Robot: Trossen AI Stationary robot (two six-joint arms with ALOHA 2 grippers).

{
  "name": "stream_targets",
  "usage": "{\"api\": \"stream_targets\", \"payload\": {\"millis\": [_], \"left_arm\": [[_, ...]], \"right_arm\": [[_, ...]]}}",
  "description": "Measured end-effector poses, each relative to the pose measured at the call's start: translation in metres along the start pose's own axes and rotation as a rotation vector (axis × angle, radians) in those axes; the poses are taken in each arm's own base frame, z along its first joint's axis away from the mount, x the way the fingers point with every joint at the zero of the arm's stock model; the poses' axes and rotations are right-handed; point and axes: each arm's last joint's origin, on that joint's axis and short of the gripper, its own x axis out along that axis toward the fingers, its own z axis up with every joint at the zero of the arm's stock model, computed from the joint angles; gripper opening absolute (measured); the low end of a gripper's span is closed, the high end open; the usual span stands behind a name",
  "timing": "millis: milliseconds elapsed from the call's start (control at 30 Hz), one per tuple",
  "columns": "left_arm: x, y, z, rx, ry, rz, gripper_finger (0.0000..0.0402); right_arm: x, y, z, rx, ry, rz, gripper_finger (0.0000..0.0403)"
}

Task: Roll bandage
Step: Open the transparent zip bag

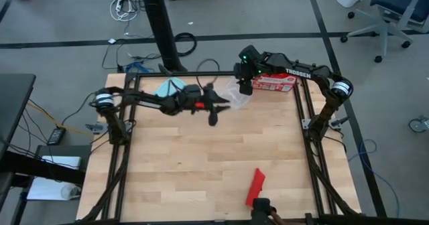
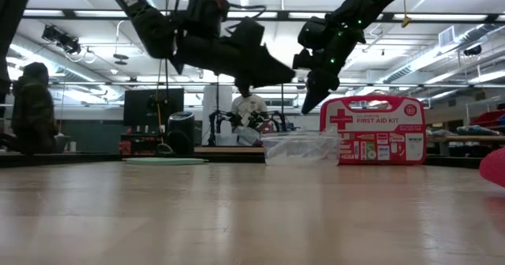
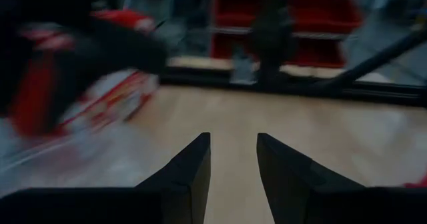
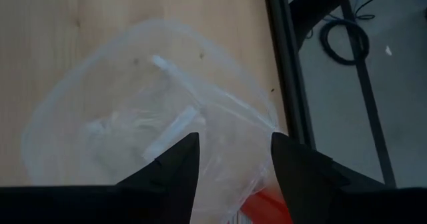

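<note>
The bandage (image 1: 255,187), a short bright red strip, lies flat on the wooden table near its front edge, right of the middle; in the low view its end (image 2: 495,167) shows at the right edge. No gripper touches it. My left gripper (image 1: 224,106) hangs open above the table's far middle, nearly level, pointing toward the right edge, with bare wood between its fingers (image 3: 233,164). My right gripper (image 1: 244,86) is open too and slants down over a clear plastic container (image 4: 153,117) at the far edge, touching nothing.
A red first-aid case (image 1: 275,83) with white markings stands at the far right edge, just behind the clear container (image 2: 300,148). A teal flat thing (image 1: 167,88) lies at the far left. A black frame rail (image 1: 305,144) borders the table. People show in the room beyond.
</note>
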Motion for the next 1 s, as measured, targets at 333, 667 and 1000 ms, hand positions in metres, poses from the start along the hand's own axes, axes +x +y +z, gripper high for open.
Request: {"api": "stream_targets", "payload": {"millis": [333, 667, 1000], "left_arm": [[-0.051, 0.025, 0.027, 0.060, 0.050, 0.186, 0.0127], [-0.056, 0.032, 0.017, 0.035, 0.174, 0.201, 0.0127], [-0.056, 0.031, 0.015, 0.016, 0.184, 0.155, 0.0127]], "right_arm": [[0.001, 0.028, 0.001, -0.073, 0.142, 0.040, 0.0188], [-0.001, 0.054, 0.002, -0.135, 0.259, 0.048, 0.0186], [-0.002, 0.057, 0.002, -0.168, 0.288, 0.017, 0.0185]]}}
